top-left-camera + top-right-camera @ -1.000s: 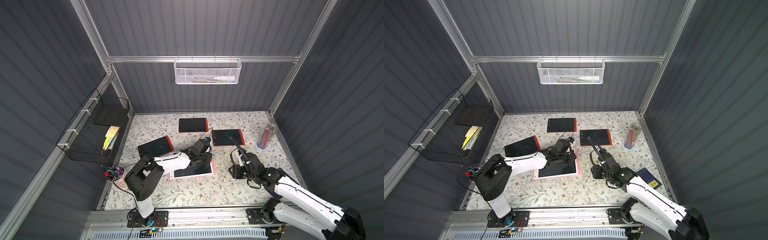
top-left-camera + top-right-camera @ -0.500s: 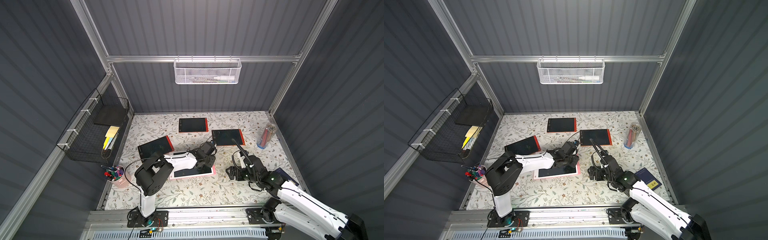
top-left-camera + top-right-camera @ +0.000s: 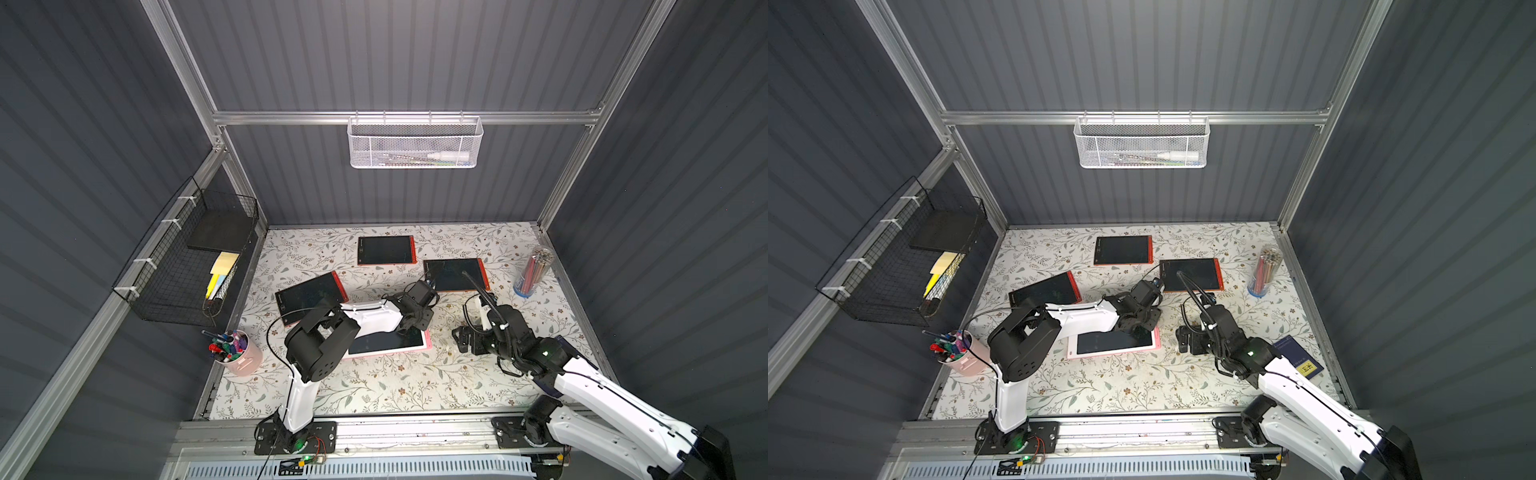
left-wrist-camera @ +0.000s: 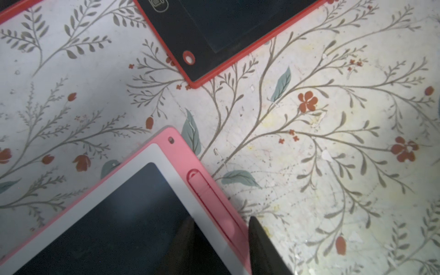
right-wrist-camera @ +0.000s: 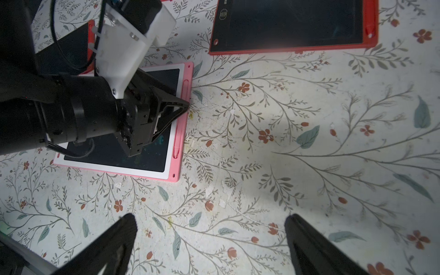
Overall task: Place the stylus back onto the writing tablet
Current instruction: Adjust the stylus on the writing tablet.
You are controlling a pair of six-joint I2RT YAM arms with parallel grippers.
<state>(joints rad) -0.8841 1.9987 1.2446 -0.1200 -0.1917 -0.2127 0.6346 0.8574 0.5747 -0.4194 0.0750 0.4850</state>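
Observation:
The pink-framed writing tablet (image 3: 390, 347) (image 3: 1113, 343) lies mid-table, in both top views. In the right wrist view the pink stylus (image 5: 181, 123) lies in the slot along the edge of the tablet (image 5: 147, 171). My left gripper (image 3: 415, 326) (image 4: 220, 221) is low over that edge. It is open, one finger on the screen side and one on the table side. The stylus (image 4: 204, 188) and the white bezel sit between them, with a gap at the bezel. My right gripper (image 5: 210, 217) (image 3: 467, 340) is wide open and empty over bare table beside the tablet.
Three red-framed tablets (image 3: 386, 249) (image 3: 453, 274) (image 3: 309, 297) lie behind the pink one. A clear tube of pencils (image 3: 534, 276) stands back right and a pink cup of markers (image 3: 239, 353) front left. A blue booklet (image 3: 1300, 361) lies at the right edge.
My right gripper's jaws have gone from partly closed to wide open. My left arm has swung its elbow to the right, and its gripper has settled lower on the tablet's stylus edge.

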